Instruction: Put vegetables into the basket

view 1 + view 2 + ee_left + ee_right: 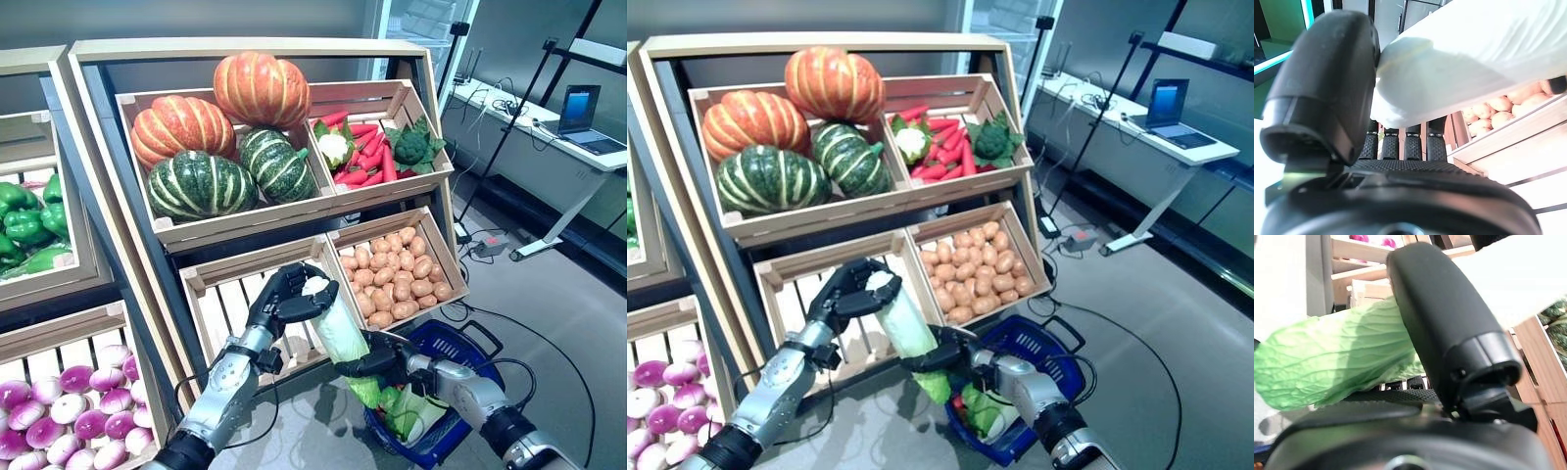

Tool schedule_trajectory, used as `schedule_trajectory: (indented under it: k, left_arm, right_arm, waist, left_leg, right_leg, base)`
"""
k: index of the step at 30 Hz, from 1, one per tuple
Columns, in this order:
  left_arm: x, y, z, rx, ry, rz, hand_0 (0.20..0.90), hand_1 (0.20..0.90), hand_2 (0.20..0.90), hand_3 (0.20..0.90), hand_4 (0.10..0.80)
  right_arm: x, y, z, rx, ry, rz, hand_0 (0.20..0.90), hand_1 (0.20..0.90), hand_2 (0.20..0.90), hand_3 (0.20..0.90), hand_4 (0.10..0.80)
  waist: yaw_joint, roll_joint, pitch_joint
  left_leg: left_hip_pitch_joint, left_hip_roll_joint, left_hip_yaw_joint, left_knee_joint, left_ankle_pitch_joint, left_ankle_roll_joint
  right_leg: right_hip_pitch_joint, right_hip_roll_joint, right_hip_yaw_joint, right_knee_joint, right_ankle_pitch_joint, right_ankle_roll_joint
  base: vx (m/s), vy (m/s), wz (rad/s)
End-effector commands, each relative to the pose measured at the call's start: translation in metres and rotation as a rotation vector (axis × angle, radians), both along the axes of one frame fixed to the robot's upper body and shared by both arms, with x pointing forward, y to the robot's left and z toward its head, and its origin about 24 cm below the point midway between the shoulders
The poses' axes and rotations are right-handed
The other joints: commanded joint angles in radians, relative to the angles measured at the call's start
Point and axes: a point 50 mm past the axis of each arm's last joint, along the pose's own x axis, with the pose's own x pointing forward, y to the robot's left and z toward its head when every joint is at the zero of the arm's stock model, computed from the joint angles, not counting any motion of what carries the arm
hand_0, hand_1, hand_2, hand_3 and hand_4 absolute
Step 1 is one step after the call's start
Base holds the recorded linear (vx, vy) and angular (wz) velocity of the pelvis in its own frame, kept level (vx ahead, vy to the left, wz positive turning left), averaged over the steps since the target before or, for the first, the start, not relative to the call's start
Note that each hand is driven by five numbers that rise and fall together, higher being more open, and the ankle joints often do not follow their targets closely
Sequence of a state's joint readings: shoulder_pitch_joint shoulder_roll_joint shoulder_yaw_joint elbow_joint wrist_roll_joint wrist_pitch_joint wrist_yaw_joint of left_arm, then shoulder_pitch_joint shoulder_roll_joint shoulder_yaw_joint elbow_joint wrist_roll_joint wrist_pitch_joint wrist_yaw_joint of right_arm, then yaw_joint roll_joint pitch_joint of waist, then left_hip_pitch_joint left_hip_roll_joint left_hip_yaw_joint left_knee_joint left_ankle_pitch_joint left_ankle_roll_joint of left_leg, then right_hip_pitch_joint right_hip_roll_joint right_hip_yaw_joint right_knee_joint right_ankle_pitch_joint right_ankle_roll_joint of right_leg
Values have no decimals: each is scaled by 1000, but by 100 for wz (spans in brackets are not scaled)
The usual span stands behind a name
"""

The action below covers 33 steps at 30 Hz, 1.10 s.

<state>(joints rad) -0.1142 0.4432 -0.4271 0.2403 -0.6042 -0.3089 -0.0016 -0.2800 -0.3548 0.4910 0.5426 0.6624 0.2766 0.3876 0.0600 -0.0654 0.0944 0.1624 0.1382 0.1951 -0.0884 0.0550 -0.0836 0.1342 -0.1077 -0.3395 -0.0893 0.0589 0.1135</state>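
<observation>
Greens (pixel 407 411) in blue basket (pixel 482 358), potatoes (pixel 397 274) in crate (pixel 443 247)

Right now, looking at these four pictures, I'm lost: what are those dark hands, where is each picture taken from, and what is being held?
The hands belong to a humanoid robot with two silver-grey arms. The two wide pictures come from the two eyes of a camera on its head, looking down at a wooden vegetable stand. The two close-up pictures come from cameras on its wrists, so each hand looks huge there.

Both hands hold one napa cabbage. The left hand grips its white stem end; the right hand grips it lower down, near the green leaves. The cabbage hangs beside a blue shopping basket on the floor, which already has leafy greens in it.

The stand's crates hold pumpkins, red chillies, potatoes and purple onions.
</observation>
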Motion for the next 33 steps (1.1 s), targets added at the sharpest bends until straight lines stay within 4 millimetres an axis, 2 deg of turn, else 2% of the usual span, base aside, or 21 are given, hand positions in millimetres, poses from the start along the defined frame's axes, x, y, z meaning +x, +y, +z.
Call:
schedule_trajectory:
  k: [1, 10, 11, 13, 20, 25, 28, 33]
  left_arm:
    - [-1, -103, 91, -389, -383, -479, 300, 300, 300, 300, 400]
    - [-2, -96, 79, -376, -325, -439, 300, 300, 300, 300, 400]
    - [-2, -96, 77, -373, -317, -438, 378, 378, 378, 378, 452]
    - [-1, -95, 73, -375, -286, -448, 900, 900, 900, 900, 800]
    - [-3, -82, 64, -350, -259, -407, 900, 900, 900, 900, 800]
    - [0, -63, 53, -231, -232, -315, 900, 900, 900, 900, 800]
    - [5, -44, 44, -163, -205, -249, 900, 900, 900, 900, 800]
    - [8, -17, 40, -153, -188, -146, 900, 900, 900, 900, 800]
  right_arm:
    - [67, 36, 73, 231, -244, -87, 300, 300, 300, 300, 400]
    - [64, 28, 74, 252, -279, -161, 300, 300, 300, 300, 400]
    - [64, 27, 74, 255, -284, -166, 300, 300, 300, 300, 400]
    - [65, 23, 77, 262, -296, -185, 300, 300, 300, 300, 400]
    - [57, 0, 71, 235, -305, -249, 300, 300, 300, 300, 400]
    - [47, -44, 55, 133, -275, -342, 300, 300, 300, 300, 400]
    - [42, -76, 52, 94, -269, -419, 300, 300, 300, 300, 400]
    - [29, -114, 46, 44, -264, -525, 300, 300, 300, 300, 400]
  waist:
    - [11, -9, -41]
    - [-2, -1, -45]
    - [-3, -1, -45]
    - [-8, -1, -46]
    - [-26, 1, -45]
    - [-44, -2, -35]
    - [-52, -4, -31]
    - [-60, -5, -24]
  left_leg:
    - [1, -76, 7, 1, -85, 56]
    - [6, -71, 17, 1, -86, 55]
    - [6, -71, 18, 1, -86, 55]
    - [4, -71, 21, 1, -85, 56]
    - [9, -65, 43, 1, -85, 57]
    - [16, -57, 68, 1, -86, 60]
    - [22, -52, 82, 1, -85, 60]
    - [26, -46, 97, 1, -82, 58]
  right_leg:
    - [37, 7, 10, 2, -25, -34]
    - [35, 11, 22, 2, -26, -35]
    - [33, 11, 23, 2, -26, -35]
    - [29, 13, 27, 2, -24, -35]
    - [21, 18, 45, 2, -19, -34]
    - [15, 24, 65, 2, -13, -34]
    - [15, 28, 74, 2, -11, -34]
    - [11, 32, 85, 2, -6, -36]
  base:
    - [0, 0, 0]
    - [0, 0, 0]
    - [0, 0, 0]
    - [0, 0, 0]
    - [4, 3, 0]
    - [-5, -2, -9]
    - [10, -12, -17]
    - [8, -4, -13]
